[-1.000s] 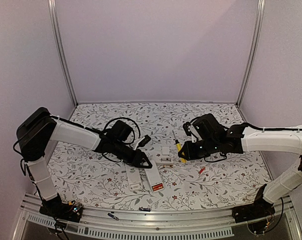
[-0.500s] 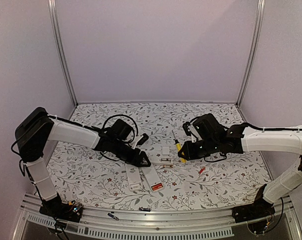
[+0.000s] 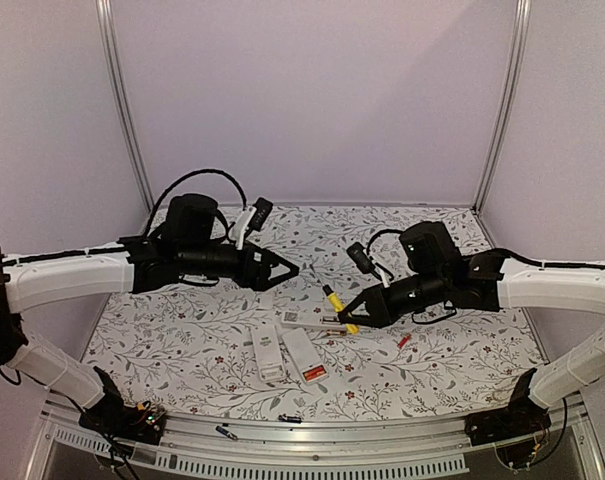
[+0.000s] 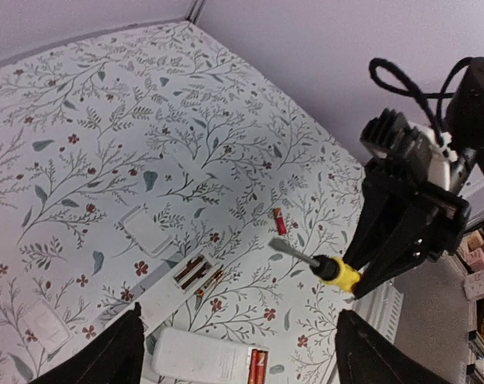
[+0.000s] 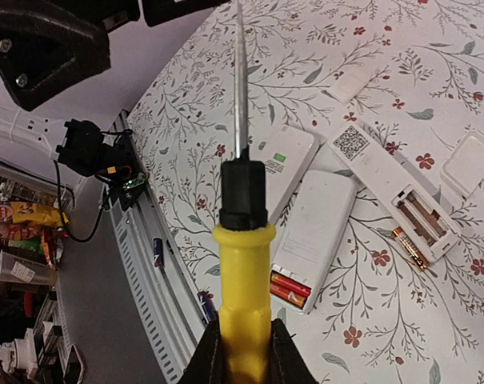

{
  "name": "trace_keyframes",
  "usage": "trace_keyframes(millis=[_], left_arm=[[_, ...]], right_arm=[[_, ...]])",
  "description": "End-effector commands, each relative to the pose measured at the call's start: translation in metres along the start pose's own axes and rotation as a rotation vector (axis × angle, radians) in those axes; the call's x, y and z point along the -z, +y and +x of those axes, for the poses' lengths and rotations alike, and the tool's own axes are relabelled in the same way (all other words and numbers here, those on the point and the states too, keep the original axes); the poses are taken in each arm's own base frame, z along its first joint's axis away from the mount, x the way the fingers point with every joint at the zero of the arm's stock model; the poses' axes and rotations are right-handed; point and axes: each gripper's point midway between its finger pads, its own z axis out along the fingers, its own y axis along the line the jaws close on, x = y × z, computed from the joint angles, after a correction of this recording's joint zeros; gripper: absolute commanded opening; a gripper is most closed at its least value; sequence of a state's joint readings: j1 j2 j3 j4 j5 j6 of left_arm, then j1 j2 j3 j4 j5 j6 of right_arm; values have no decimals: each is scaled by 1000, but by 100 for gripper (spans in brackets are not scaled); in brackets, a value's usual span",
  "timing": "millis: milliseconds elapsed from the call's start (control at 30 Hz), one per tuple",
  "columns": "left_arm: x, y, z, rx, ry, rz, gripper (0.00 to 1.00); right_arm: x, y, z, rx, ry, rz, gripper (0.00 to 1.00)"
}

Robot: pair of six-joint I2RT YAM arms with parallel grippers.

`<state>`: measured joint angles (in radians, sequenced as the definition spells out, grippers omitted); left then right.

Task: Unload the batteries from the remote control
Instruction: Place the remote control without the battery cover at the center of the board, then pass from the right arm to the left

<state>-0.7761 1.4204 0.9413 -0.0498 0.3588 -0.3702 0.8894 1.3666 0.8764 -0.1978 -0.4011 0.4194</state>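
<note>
Three white remotes lie at the table's middle. The long remote control (image 3: 310, 320) (image 4: 168, 288) has its compartment open, with dark batteries (image 4: 195, 272) (image 5: 422, 224) inside. A second remote (image 3: 305, 357) (image 5: 318, 228) shows two red-orange batteries (image 4: 258, 366) (image 5: 290, 290) at its end. One loose red battery (image 3: 403, 341) (image 4: 280, 221) lies to the right. My left gripper (image 3: 282, 270) (image 4: 242, 360) hangs open and empty, high above the remotes. My right gripper (image 3: 367, 305) (image 5: 243, 344) is shut on the yellow-handled screwdriver (image 3: 337, 303) (image 5: 243, 264), whose tip hovers over the long remote.
A third remote (image 3: 267, 352) (image 5: 286, 164) lies left of the others. Loose white battery covers (image 4: 146, 232) (image 5: 470, 160) rest near the long remote. Two dark batteries (image 3: 225, 432) (image 3: 289, 418) sit on the front rail. Walls close in the table on three sides.
My left arm has lifted up and back from the remotes, and its jaws have opened. The right gripper has swung the screwdriver's tip leftward over the long remote.
</note>
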Motion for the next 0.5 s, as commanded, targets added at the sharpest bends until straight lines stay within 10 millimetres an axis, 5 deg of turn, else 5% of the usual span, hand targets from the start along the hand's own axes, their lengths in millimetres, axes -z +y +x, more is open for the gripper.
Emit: trace_keyframes(millis=[0, 267, 467], left_arm=[[22, -54, -15, -32, -90, 265, 83], [29, -76, -12, -8, -52, 393, 82], [29, -81, -8, -2, -33, 428, 50]], right_arm=[[16, 56, 1, 143, 20, -296, 0], [22, 79, 3, 180, 43, -414, 0], [17, 82, 6, 185, 69, -424, 0]])
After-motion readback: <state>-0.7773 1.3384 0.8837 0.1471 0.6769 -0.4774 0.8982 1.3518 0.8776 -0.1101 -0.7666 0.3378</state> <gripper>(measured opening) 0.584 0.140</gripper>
